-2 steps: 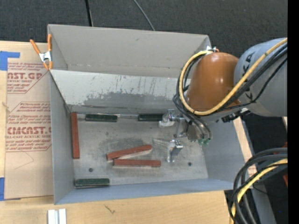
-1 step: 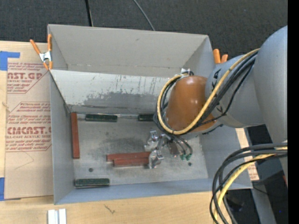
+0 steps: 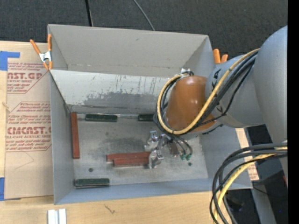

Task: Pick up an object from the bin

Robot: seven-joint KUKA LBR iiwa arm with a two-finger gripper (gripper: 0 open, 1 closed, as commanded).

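Observation:
My gripper (image 3: 155, 153) hangs low over the bin floor, right of the middle, its metal fingers at the right end of a flat reddish-brown bar (image 3: 127, 160) that lies lengthwise on the floor. The fingertips seem to touch or straddle that end, but I cannot make out whether they are closed on it. The small green-tipped pieces are hose fittings on the gripper.
A second reddish-brown bar (image 3: 74, 135) lies along the left wall. Dark green bars lie at the back (image 3: 101, 118), at the back middle (image 3: 145, 117) and at the front left (image 3: 91, 183). The arm's orange cover and cables hang over the bin's right side.

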